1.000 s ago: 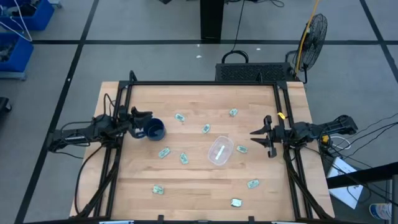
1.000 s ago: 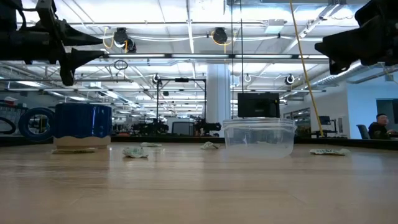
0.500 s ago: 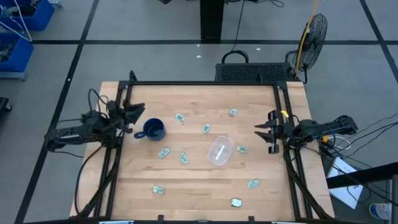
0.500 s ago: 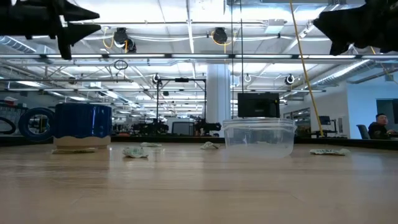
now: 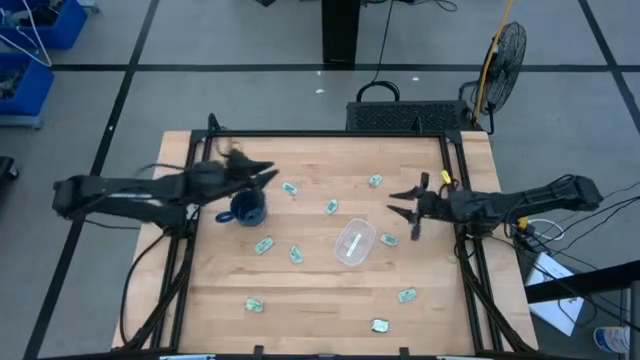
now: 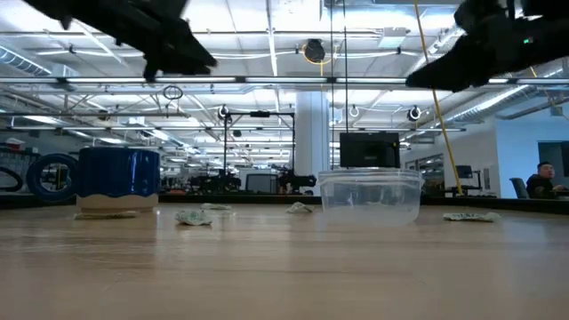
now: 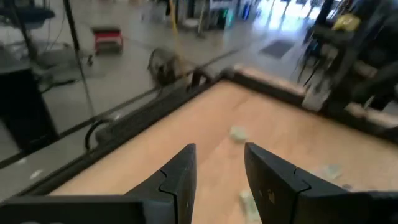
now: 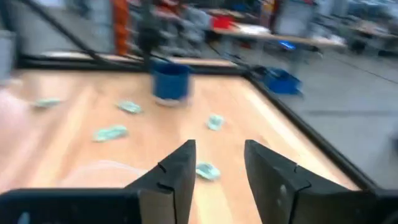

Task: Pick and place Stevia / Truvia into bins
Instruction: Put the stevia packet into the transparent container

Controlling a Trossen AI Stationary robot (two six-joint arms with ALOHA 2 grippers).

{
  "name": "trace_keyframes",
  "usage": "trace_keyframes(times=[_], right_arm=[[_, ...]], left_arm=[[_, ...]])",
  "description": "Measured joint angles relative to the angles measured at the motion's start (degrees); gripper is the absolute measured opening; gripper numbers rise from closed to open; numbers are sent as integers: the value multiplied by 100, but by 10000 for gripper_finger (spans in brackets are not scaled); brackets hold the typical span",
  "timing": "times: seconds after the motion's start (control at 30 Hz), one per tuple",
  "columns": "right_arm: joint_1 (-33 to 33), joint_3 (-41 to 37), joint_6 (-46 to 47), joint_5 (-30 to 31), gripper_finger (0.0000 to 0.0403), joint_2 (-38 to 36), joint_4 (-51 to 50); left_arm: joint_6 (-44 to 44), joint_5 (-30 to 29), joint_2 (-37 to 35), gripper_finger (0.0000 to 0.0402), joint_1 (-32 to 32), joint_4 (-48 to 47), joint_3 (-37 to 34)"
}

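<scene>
Both arms reach out over the surface [image 5: 320, 300]. The left gripper [image 5: 262, 173] and right gripper [image 5: 400, 203] are partly open and empty. Next: descend on a Stevia packet [image 5: 387, 240] near the clear tub [image 5: 354, 242].

My wooden table [image 5: 320, 290] sits on a grey floor [image 5: 250, 95] crossed by dark lines, with a standing fan [image 5: 505, 50] off the far right corner and blue crates [image 5: 20, 70] way over at far left. Looking across, it's a big open hall under rows of ceiling lights [image 6: 267, 53], with a white pillar [image 6: 311, 142], a dark monitor [image 6: 369, 149] and a person [image 6: 540, 180] seated at far right.

Left gripper [image 5: 262, 172] — motion-blurred
</scene>
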Motion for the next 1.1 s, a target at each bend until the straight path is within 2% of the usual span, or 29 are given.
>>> trace_keyframes(times=[0.13, 0.23, 0.3, 0.43, 0.6, 0.9, 1.1], right_arm=[[-57, 35, -515, 1458, 156, 637, -51], [-289, 44, -487, 1686, 171, 877, 8], [-506, 44, -323, 1321, 180, 1003, -59], [-1055, 46, -96, 144, 197, 1317, -69], [-1879, 46, -82, -287, 205, 2071, 49], [-3344, 57, -296, -2286, 205, 4025, 2034], [-3783, 55, -684, -2861, 206, 4920, 2484]], left_arm=[[-23, 111, 1003, 140, 0, 222, 279], [-91, 207, 1598, 140, 0, 737, 402], [-94, 170, 1945, 140, 0, 1138, 514], [64, 84, 2508, 140, 0, 1399, 791], [327, 86, 2999, 140, -22, 1404, 1059], [385, 84, 3119, 140, -22, 1393, 1094], [385, 84, 3119, 140, -22, 1299, 1094]])
